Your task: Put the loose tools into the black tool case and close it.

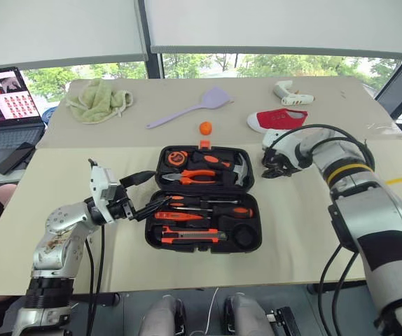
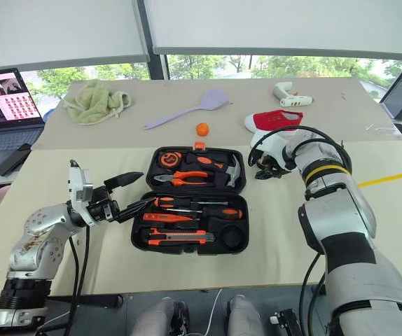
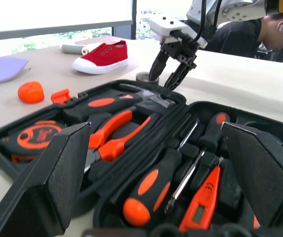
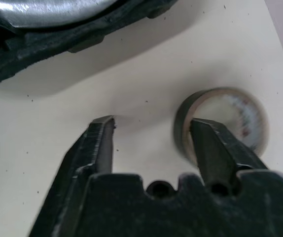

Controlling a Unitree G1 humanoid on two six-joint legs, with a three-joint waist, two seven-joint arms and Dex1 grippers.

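Right gripper [image 4: 151,131] part-open, one finger inside tape roll [image 4: 230,116], nothing clamped; open case [image 1: 204,199] just beside. Left gripper [image 2: 127,192] wide, empty.

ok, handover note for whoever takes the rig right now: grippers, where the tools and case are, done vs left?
Left gripper: open, empty, level at the left edge of the black tool case.
Right gripper: open, pointing down beside the case's far right corner; one finger is at the rim of the tape roll, which stands on the table, not gripped.
Case: open flat; screwdrivers, tester screwdriver and utility knife lie in it.
Done: those tools stowed.
Left: grasp the tape roll, place it in the case, close the lid.
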